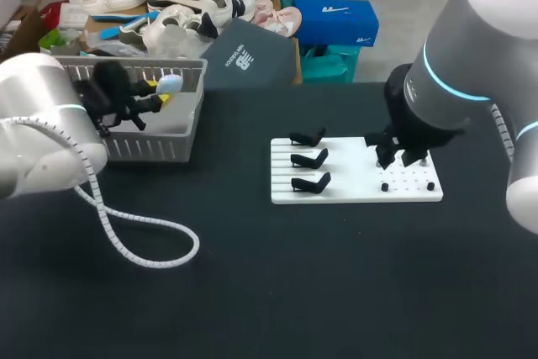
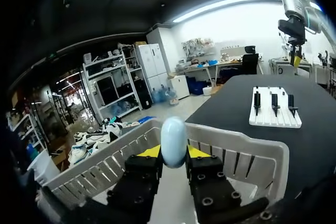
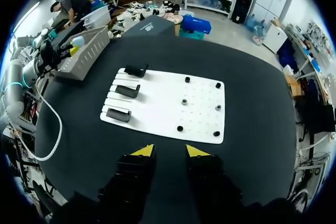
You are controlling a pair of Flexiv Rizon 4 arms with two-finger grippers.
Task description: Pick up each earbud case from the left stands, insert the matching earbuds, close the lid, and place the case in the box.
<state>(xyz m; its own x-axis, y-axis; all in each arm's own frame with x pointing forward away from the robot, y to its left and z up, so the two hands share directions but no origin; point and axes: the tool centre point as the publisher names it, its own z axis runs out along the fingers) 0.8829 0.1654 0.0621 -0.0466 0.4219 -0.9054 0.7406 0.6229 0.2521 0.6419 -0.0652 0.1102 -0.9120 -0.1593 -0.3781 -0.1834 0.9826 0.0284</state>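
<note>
Left fingers (image 2: pixel 149 152) pinch a pale-blue case (image 2: pixel 174 141) above the box (image 1: pixel 168 142). Right fingers (image 3: pixel 143 151), spread, hover over the board (image 1: pixel 361 192) right of the box.

left tool (image 1: pixel 158 92) grips blue earbud case (image 1: pixel 171 83) over basket (image 1: pixel 153 145)

- Earbud case (image 2: pixel 173 141): pale blue plastic, smooth, with a soft sheen.
- Box (image 1: pixel 155 147): grey slatted plastic, matt.
- Table (image 1: pixel 336 283): black and dull, no shine at all.
- Board (image 1: pixel 361 193): white, smooth and flat, plastic by the look.
- Stands (image 1: pixel 309 160): black, matt.
- Right arm (image 1: pixel 471 56): smooth, satiny pale shell.
- Cable (image 1: pixel 126 245): white, ribbed coil.
</note>
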